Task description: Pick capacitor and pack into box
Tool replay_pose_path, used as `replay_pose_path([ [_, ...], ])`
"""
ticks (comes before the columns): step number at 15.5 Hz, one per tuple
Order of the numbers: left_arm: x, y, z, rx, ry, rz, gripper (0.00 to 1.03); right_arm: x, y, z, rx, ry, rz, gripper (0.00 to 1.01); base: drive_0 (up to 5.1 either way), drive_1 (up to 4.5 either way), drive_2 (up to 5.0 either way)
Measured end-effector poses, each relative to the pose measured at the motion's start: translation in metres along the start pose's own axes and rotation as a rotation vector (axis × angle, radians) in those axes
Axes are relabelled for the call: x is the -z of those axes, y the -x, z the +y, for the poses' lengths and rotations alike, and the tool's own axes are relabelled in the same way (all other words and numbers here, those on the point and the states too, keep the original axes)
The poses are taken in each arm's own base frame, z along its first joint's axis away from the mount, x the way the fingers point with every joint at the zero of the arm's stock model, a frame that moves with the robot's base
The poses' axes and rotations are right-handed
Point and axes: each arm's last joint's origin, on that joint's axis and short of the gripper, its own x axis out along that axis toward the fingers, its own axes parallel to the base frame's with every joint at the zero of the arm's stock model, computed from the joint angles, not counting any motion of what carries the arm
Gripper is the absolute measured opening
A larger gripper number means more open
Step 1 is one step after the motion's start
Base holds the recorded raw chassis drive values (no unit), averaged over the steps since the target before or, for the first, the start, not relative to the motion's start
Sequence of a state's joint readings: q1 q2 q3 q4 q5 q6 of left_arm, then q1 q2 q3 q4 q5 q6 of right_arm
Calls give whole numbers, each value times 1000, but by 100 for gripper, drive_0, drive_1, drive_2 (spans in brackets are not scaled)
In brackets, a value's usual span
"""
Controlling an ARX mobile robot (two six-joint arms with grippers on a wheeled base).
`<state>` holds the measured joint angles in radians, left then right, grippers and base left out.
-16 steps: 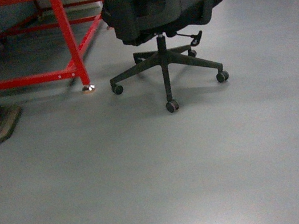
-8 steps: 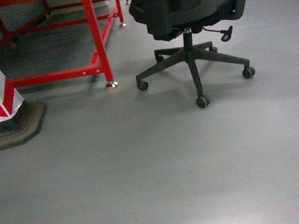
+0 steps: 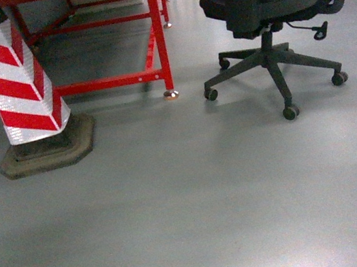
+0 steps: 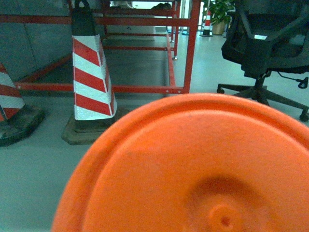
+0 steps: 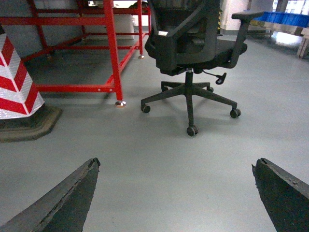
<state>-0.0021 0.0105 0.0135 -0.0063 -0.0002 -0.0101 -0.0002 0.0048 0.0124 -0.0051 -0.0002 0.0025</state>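
Observation:
The box is out of view in every frame. A large orange round plastic thing (image 4: 193, 164) with a small dimple in its middle fills the lower part of the left wrist view, close to the camera. It hides the left gripper's fingers, and I cannot tell whether it is the capacitor or whether it is held. My right gripper (image 5: 176, 161) hangs open above bare grey floor, its two dark fingers (image 5: 72, 193) far apart with nothing between them. The head view shows neither gripper.
A red-and-white striped cone (image 3: 21, 85) on a dark base stands at the left. Behind it is a red steel frame (image 3: 159, 33). A black office chair (image 3: 267, 7) on castors stands at the right. A second cone (image 4: 9, 106) shows in the left wrist view.
The whole head view has slid to the right: the chair moved from centre to right, and the striped cone came in fully from the left edge.

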Motion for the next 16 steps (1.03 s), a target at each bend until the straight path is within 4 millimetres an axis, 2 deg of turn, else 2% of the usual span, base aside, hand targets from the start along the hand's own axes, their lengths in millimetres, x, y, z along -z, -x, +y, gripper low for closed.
replay_pose_path([
  [16,0,0,0,0,0,1,43,0,0,0,0,0,-2,98,-500,241,241],
])
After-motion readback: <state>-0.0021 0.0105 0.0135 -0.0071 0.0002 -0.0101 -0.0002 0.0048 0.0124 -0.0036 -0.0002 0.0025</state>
